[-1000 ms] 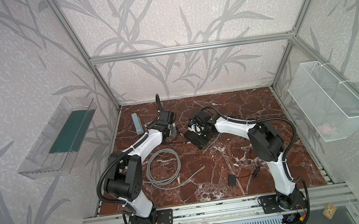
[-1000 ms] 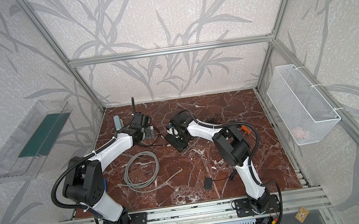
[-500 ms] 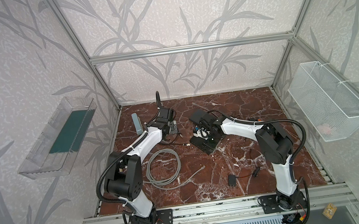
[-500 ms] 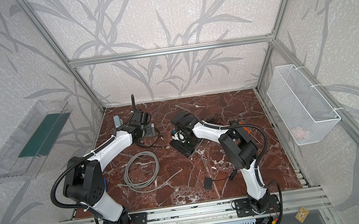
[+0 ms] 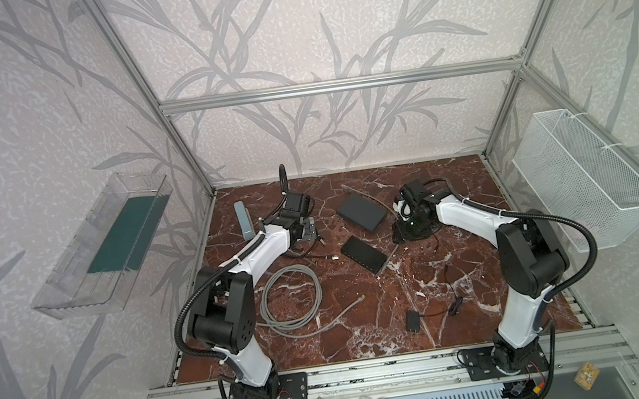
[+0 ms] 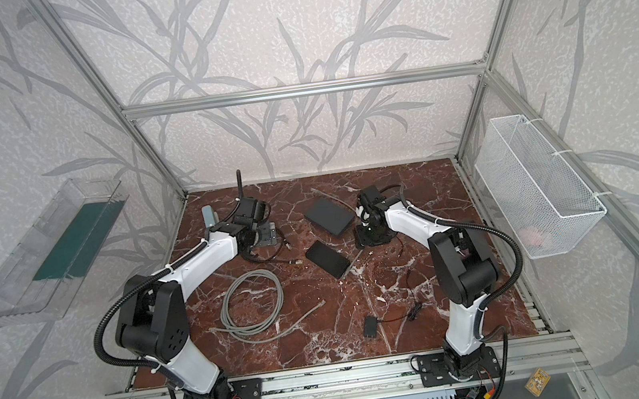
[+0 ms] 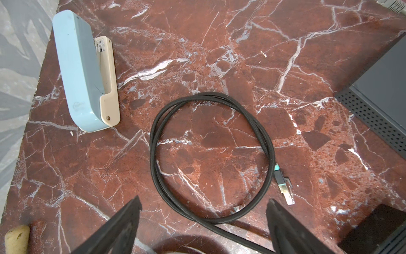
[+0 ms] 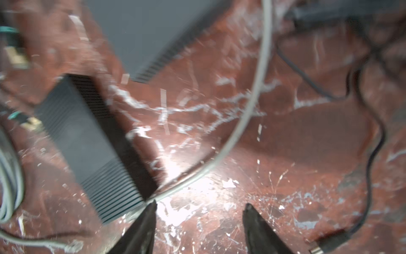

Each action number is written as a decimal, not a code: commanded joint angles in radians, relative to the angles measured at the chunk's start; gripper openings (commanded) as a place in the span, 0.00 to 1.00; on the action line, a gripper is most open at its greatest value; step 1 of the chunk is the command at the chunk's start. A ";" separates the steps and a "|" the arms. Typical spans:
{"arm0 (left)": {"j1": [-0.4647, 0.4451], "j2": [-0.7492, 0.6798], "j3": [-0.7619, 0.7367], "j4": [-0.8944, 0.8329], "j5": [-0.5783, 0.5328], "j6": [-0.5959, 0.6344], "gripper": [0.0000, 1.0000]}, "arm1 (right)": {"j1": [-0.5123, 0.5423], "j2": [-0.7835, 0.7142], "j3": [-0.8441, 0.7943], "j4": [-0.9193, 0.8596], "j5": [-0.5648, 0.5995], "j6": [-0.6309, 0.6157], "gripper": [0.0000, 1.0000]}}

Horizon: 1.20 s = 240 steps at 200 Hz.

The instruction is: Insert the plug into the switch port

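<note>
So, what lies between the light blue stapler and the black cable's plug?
In the left wrist view, the coiled black cable lies between the stapler and the plug; otherwise that stretch is bare.

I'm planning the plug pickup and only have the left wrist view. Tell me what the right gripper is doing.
Observer: The right gripper is open and empty, beside the front black switch.
Operator: Report what lies at that switch.
Observer: A thin grey cable curves past its corner, close to the gripper.
Operator: Name any other cable out there.
Observer: A thicker grey cable lies coiled, one plug end loose.
</note>
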 commanded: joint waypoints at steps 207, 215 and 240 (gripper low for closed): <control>0.004 0.062 0.102 -0.028 -0.042 0.012 0.90 | -0.098 0.401 0.461 -0.131 0.080 -0.129 0.28; 0.004 0.065 0.106 -0.030 -0.039 0.013 0.90 | -0.098 0.378 0.456 -0.133 0.073 -0.118 0.32; 0.003 0.072 0.113 -0.029 -0.014 0.028 0.90 | -0.098 0.261 0.405 -0.155 0.023 -0.096 0.49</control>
